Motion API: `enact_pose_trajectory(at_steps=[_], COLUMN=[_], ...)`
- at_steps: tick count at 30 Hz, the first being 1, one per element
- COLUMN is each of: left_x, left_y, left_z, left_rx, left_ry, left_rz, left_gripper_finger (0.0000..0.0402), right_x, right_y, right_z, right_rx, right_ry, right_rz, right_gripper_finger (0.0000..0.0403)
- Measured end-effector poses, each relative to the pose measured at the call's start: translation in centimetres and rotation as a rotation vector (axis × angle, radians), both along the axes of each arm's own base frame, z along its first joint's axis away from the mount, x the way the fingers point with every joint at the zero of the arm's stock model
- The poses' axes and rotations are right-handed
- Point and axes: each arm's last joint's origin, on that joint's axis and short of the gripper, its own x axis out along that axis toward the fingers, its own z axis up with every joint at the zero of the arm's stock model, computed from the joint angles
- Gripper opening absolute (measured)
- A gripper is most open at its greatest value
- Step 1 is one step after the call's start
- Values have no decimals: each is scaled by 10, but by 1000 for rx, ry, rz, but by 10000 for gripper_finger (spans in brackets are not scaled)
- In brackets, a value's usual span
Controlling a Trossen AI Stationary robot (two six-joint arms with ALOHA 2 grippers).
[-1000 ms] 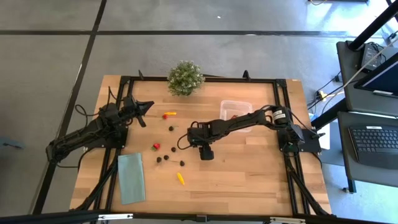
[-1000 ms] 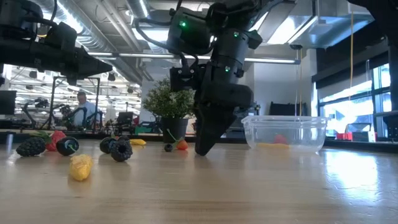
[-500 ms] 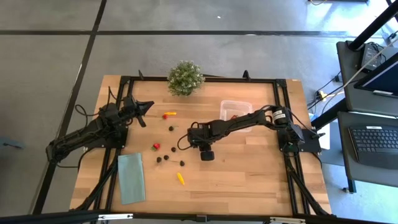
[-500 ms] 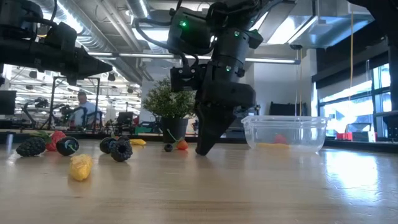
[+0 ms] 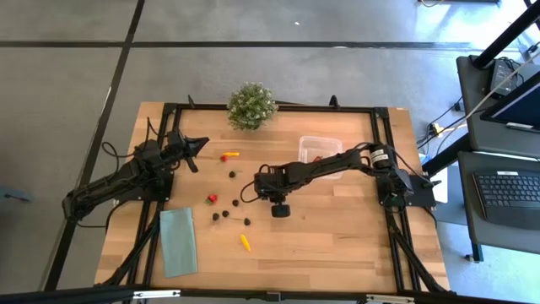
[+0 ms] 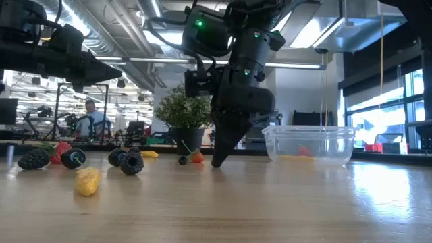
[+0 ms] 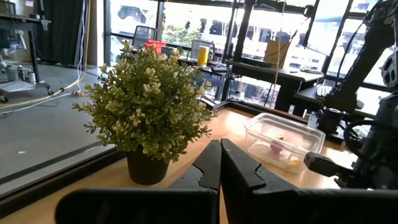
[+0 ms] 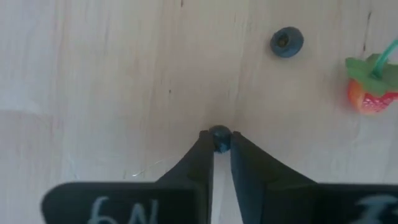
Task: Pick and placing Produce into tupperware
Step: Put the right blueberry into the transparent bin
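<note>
The produce lies scattered on the wooden table: dark berries (image 5: 222,214), a red piece (image 5: 212,198), a yellow piece (image 5: 244,242) and a red-yellow piece (image 5: 228,155). The clear tupperware (image 5: 321,149) stands at the far right and holds a red piece (image 6: 304,151). My right gripper (image 8: 221,140) points down at the table's middle, shut on a tiny dark blue berry (image 8: 219,136). Just past it lie another blue berry (image 8: 286,42) and a strawberry (image 8: 371,93). My left gripper (image 7: 219,163) is shut on nothing, level above the table's far left. My right gripper pinches the tiny dark blue berry (image 8: 219,132) between its two fingertips (image 8: 205,146), only at their free ends. The fingers come from above, pointing steeply down (image 6: 217,162). The berry sits at the table's surface.
A bushy potted plant (image 5: 251,105) stands at the far edge, left of the tupperware. A pale-green cloth (image 5: 178,241) lies flat at the near left. Bare wood stretches along the near right. In the low view a person (image 6: 88,116) shows far behind the table.
My right gripper has shut its fingers on the small dark berry while staying low at the table's middle. The other produce has not moved.
</note>
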Motion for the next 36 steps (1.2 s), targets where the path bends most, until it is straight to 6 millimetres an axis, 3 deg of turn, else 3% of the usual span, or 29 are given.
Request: enact_pose_trajectory(at_steps=[12, 23, 36], left_x=[0, 0, 0], left_y=[0, 0, 0], left_z=[0, 0, 0], left_rx=[0, 0, 0], left_ry=[0, 0, 0], left_rz=[0, 0, 0], left_gripper_finger=[0, 0, 0], right_x=[0, 1, 3], right_y=[0, 0, 1], right_z=[1, -1, -6], right_rx=[2, 11, 13], right_ry=[-3, -1, -16], right_rz=[-6, -19, -19], right_gripper_finger=[5, 58, 77])
